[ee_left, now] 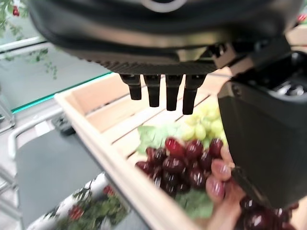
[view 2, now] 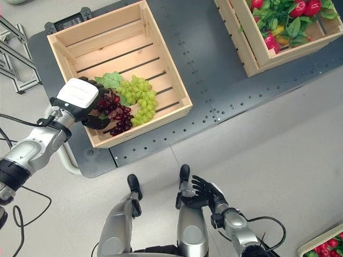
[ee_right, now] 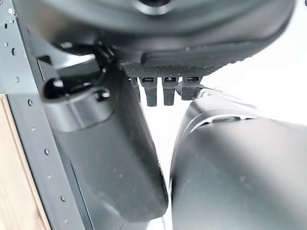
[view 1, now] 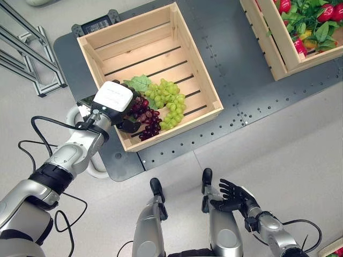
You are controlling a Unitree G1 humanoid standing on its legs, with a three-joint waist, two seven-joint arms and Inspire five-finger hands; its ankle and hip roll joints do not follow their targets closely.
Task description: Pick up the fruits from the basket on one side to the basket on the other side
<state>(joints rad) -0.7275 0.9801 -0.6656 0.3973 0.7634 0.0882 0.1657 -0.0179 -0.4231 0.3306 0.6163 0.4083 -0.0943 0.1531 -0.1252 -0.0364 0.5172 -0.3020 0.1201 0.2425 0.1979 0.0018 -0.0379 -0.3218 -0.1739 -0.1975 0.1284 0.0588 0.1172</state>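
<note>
- The red grapes [view 1: 146, 116] lie in the near left corner of the left basket [view 1: 203, 80], a slatted wooden crate, touching its near wall.
- The green grapes [view 1: 170, 103] with a green leaf [view 1: 139, 83] lie just beside them, toward the middle of the same basket.
- The left robot hand [view 1: 124, 113] reaches over the basket's left wall and sits right over the red grapes, at their left edge.
- In the left wrist view its fingers [ee_left: 154, 90] hang straight and apart above the red bunch, and the thumb stands off to one side; the hand looks open, with nothing clamped. Whether the thumb touches the grapes is hard to tell, since its tip is hidden behind its own bulk.
- The right basket [view 1: 278, 51], well apart at the far right, holds red fruit [view 1: 326, 13] among green leaves.
- Both baskets stand on a dark grey platform [view 1: 236, 91] on the floor.
- The right robot hand [view 1: 236, 197] hangs low near the robot, well away from both baskets, fingers loosely spread and holding nothing.
- A metal frame [view 1: 27, 48] stands at the far left.
</note>
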